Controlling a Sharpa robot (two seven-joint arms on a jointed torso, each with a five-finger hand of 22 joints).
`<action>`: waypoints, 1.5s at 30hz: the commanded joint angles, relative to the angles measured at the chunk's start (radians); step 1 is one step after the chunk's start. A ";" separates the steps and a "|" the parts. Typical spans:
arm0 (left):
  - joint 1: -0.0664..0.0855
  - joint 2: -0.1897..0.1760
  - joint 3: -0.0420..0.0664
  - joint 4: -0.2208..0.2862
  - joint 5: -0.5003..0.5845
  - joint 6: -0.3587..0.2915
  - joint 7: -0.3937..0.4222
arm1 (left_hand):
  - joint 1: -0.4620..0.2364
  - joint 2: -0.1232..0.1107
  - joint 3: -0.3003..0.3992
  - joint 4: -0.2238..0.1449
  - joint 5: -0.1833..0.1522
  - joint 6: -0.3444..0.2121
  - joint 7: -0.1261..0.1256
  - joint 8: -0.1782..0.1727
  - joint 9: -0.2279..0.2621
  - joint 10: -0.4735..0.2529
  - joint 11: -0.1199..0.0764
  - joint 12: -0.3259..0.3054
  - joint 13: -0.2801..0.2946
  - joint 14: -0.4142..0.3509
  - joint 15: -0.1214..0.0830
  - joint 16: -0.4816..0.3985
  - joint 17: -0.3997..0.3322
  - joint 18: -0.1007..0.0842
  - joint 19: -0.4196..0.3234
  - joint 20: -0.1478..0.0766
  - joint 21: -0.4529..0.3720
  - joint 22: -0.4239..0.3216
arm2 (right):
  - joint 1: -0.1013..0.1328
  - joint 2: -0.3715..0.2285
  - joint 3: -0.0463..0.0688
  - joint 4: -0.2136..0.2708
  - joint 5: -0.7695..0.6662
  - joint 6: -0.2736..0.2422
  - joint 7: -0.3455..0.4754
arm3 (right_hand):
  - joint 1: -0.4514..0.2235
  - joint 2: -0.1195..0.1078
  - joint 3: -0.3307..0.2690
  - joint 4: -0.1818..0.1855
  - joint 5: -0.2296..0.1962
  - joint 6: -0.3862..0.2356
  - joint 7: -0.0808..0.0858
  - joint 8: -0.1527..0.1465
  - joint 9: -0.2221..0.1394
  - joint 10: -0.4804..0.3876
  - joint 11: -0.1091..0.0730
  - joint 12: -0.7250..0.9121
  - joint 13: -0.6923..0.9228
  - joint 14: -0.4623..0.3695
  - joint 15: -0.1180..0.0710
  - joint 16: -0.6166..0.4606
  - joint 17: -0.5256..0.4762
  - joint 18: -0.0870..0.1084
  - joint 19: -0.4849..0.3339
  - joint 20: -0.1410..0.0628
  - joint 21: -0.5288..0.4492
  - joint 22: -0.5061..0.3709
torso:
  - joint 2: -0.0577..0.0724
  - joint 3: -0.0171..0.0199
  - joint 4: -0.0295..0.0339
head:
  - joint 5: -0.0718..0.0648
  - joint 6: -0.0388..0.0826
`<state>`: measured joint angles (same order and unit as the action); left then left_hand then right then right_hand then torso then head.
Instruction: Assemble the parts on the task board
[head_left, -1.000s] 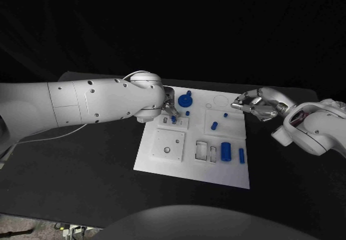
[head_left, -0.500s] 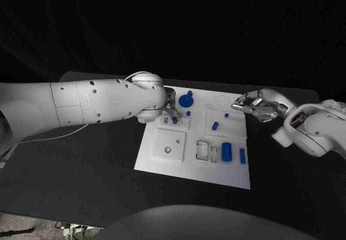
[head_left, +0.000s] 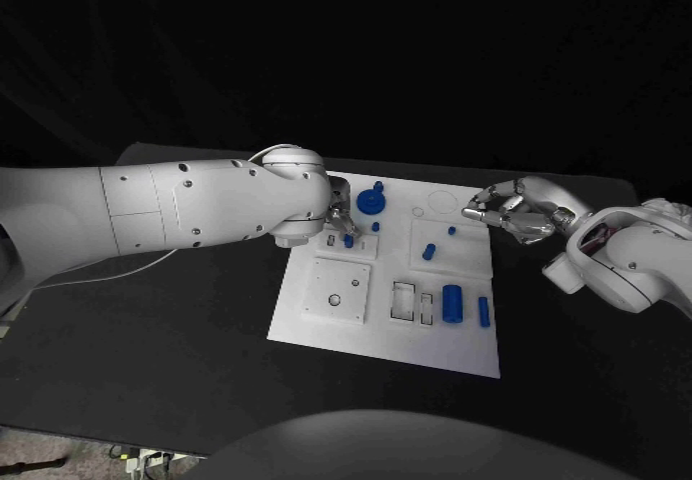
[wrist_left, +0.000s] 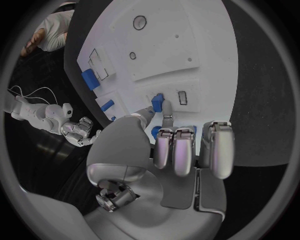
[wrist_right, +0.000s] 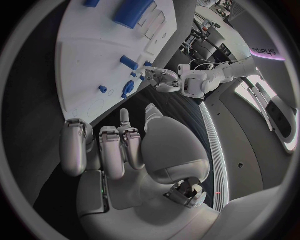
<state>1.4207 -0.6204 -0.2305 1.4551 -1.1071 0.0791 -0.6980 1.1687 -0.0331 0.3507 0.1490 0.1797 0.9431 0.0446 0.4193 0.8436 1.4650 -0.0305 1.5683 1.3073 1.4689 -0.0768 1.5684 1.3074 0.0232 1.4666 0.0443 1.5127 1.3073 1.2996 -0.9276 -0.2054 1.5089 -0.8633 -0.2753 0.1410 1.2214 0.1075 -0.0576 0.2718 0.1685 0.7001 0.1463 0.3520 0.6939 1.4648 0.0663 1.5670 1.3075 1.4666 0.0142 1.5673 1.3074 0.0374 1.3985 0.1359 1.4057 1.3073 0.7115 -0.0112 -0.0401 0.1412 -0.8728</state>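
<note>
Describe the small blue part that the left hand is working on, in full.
The small blue part is a short, stubby peg of plastic look. It stands at the task board, at its edge nearest the left arm, beside a small rectangular slot. The left robot hand pinches it between fingertips, the other fingers curled in; whether it is seated cannot be told.
</note>
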 joint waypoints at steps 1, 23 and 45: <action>-0.005 0.003 -0.001 0.000 0.009 0.020 -0.095 | -0.005 0.004 -0.004 0.004 -0.001 -0.002 -0.004 -0.001 -0.001 0.106 0.002 0.002 0.264 0.102 0.003 0.002 0.263 0.002 0.036 -0.005 -0.005 0.187 | -0.001 0.000 0.000 0.000 0.001 0.002 0.011 | 0.012 0.000 0.001 -0.004 0.005 -0.005 -0.001 -0.007 -0.001 0.106 0.007 0.004 0.263 0.104 0.009 0.003 0.263 0.016 -0.006 -0.001 -0.006 0.192 | 0.000 -0.0005 0.0001 | -0.001 0.000; -0.018 0.005 -0.001 -0.009 0.001 0.045 -0.106 | -0.033 0.005 -0.057 0.031 -0.044 -0.072 0.020 -0.018 0.025 0.106 0.021 0.002 0.264 0.102 0.018 0.002 0.263 0.002 0.034 0.008 -0.010 0.185 | -0.002 -0.001 0.000 0.000 0.001 0.005 0.012 | 0.014 0.000 0.001 -0.005 0.007 -0.006 -0.001 -0.006 0.000 0.106 0.008 0.004 0.263 0.104 0.009 0.003 0.263 0.016 -0.007 -0.001 -0.007 0.192 | 0.000 0.0003 0.0009 | 0.000 0.000; -0.021 -0.001 -0.001 -0.005 -0.036 0.007 -0.111 | -0.166 -0.001 -0.215 0.135 -0.129 -0.158 0.043 -0.022 0.073 0.106 0.041 0.002 0.264 0.102 0.035 0.002 0.263 -0.001 0.046 0.025 -0.003 0.198 | -0.003 -0.003 0.000 -0.002 0.002 0.003 0.015 | 0.015 0.000 0.001 -0.006 0.007 -0.007 0.000 -0.006 0.000 0.106 0.008 0.004 0.263 0.104 0.010 0.003 0.263 0.016 -0.006 -0.001 -0.007 0.192 | 0.000 0.0001 0.0010 | -0.002 0.000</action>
<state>1.4072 -0.6210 -0.2264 1.4522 -1.1163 0.0941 -0.6958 1.0084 -0.0332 0.1395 0.2831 0.0552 0.8245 0.0763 0.4085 0.9154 1.4652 0.0053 1.5683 1.3077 1.4639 -0.0499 1.5684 1.3078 0.0234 1.4630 0.0625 1.5083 1.3081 1.2979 -0.9300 -0.2054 1.5072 -0.8599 -0.2757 0.1447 1.2227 0.1066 -0.0576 0.2718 0.1704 0.7002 0.1464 0.3520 0.6939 1.4649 0.0663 1.5670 1.3075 1.4666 0.0142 1.5673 1.3080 0.0374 1.3985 0.1358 1.4021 1.3077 0.7114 -0.0111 -0.0397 0.1396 -0.8728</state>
